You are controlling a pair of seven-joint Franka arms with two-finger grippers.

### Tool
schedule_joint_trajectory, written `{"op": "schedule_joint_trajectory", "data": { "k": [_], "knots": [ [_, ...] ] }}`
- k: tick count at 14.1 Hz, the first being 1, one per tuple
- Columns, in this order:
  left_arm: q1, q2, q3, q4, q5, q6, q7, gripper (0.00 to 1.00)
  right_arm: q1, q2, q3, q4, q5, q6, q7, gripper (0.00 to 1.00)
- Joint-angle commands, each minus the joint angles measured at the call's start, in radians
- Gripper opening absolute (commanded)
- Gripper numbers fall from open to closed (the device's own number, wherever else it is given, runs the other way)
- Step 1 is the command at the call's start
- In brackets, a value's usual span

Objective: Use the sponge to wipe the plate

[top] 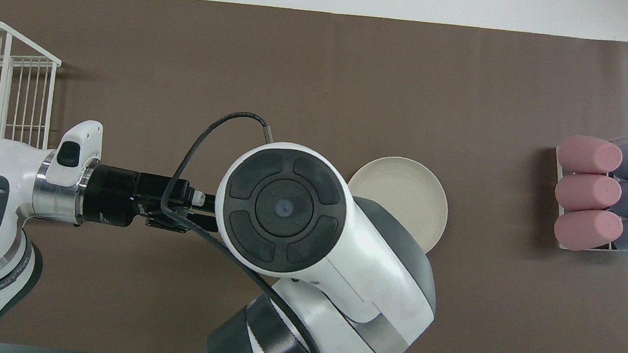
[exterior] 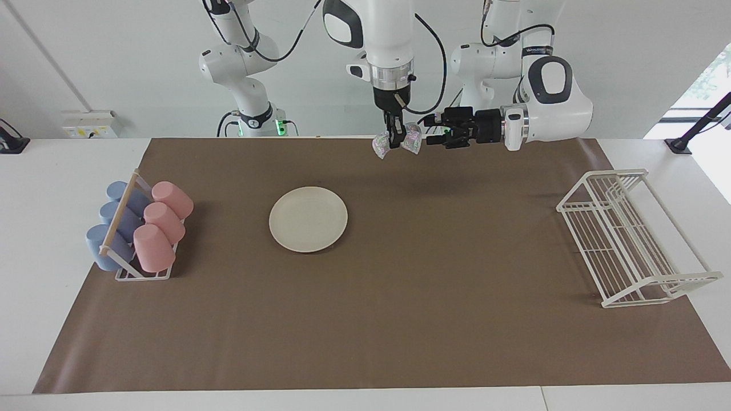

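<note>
- The right gripper (exterior: pixel 394 138), hanging straight down from its white arm over the middle of the brown mat (exterior: pixel 400 319), is pinching the small silvery, shiny, wrinkly mesh sponge (exterior: pixel 410 141), its fingertips pressed together on the pad's middle so that the pad is bulging out on both sides.
- The sponge is hanging in the air, clear of the worktop (exterior: pixel 34 240); in the overhead view the right arm's round wrist housing is hiding it entirely.
- The left gripper (exterior: pixel 431 130) is lying level, pointing toward the sponge, with its black fingers spread wide and their tips sitting just beside the pad; whether they are touching it cannot be told.
- The round, flat, cream off-white plate (exterior: pixel 308 219) is lying flat on the mat, about as far from the robots as both grippers and toward the right arm's end of the worktop, well apart from the sponge.
- 3 pink cups (exterior: pixel 161 224) and 3 blue cups (exterior: pixel 117 222) are lying tilted in a small white wire holder with a wooden bar (exterior: pixel 118 215) at the right arm's end.
- A white wire dish rack (exterior: pixel 628 237) is standing at the left arm's end, well apart from the plate.
</note>
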Motion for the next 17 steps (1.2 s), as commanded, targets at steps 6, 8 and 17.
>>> {"op": "schedule_joint_trajectory", "data": {
  "k": [6,8,17],
  "knots": [
    [-0.056,-0.021,0.012,-0.025,-0.055,0.087,0.176,0.95,-0.004,0.013,0.007,0.028,-0.022,-0.023,0.015,0.00],
    [-0.060,-0.021,0.010,-0.024,-0.063,0.091,0.206,0.94,-0.006,0.013,0.007,0.028,-0.022,-0.023,0.015,0.00],
    [-0.075,-0.020,0.010,-0.013,-0.089,0.126,0.136,0.00,-0.009,0.013,0.007,0.028,-0.023,-0.018,0.012,0.00]
  ]
}}
